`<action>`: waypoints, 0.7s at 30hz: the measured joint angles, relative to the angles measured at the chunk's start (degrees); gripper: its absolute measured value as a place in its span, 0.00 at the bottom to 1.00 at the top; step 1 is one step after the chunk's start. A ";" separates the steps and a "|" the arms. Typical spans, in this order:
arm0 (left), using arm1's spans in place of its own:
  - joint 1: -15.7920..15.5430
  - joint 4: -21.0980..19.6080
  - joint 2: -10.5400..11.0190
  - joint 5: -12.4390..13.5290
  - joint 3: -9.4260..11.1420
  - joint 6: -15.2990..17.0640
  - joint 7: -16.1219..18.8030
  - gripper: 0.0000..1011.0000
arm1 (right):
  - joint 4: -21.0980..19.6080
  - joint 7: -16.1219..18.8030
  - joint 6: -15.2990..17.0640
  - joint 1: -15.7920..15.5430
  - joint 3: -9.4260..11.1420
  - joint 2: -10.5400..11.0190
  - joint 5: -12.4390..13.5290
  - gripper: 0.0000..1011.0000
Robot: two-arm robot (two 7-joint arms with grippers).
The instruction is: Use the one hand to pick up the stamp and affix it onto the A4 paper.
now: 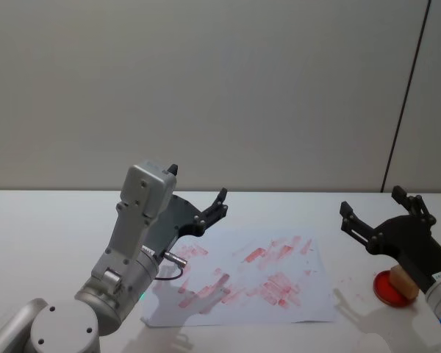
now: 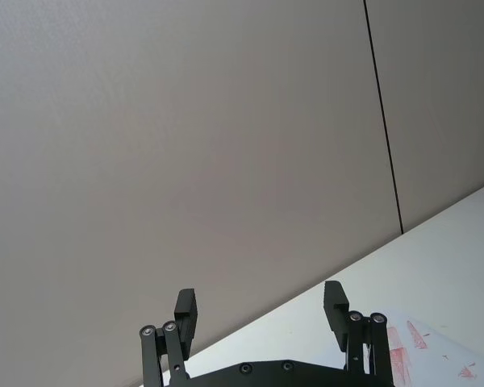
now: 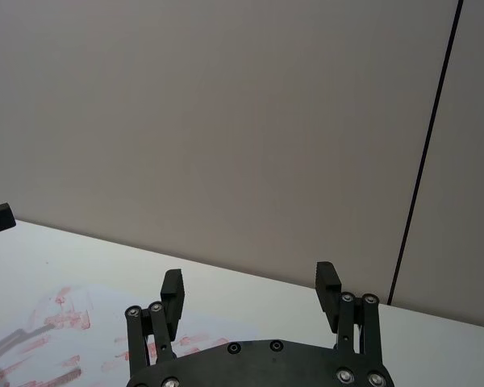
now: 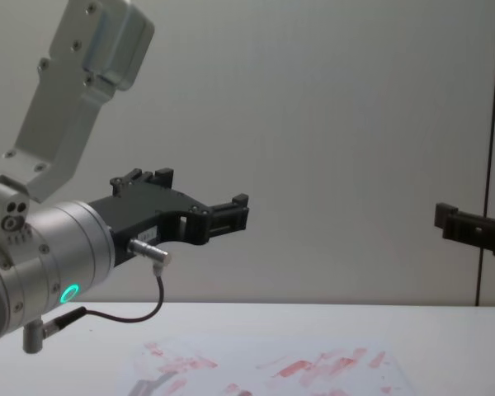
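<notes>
The A4 paper point(image 1: 309, 294) lies flat on the white table, covered in smeared red stamp marks. To its right, the stamp point(image 1: 402, 279), a small wood-coloured piece, rests on a round red ink pad point(image 1: 388, 291). My right gripper point(image 1: 371, 202) hovers above and slightly left of the stamp, open and holding nothing. In the right wrist view that gripper point(image 3: 250, 286) faces the wall, with the paper point(image 3: 56, 322) below it. My left gripper point(image 1: 198, 185) hangs open and empty above the paper's left part. The left wrist view has this gripper point(image 2: 260, 310) aimed at the wall too.
A grey wall with a dark vertical seam point(image 1: 404, 103) stands behind the table. The white tabletop point(image 1: 44, 220) stretches bare to the left of the paper. From the chest view, my left arm point(image 4: 58, 247) looms large on the left above the paper point(image 4: 272, 367).
</notes>
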 joint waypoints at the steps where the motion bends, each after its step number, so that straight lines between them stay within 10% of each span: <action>1: 0.00 0.00 0.00 0.00 0.00 0.00 0.00 0.99 | 0.00 0.00 0.00 0.00 0.00 0.00 0.00 0.99; 21: 0.00 0.00 0.00 0.00 0.00 0.00 0.00 0.99 | 0.03 0.02 -0.01 0.01 0.04 0.00 -0.02 0.99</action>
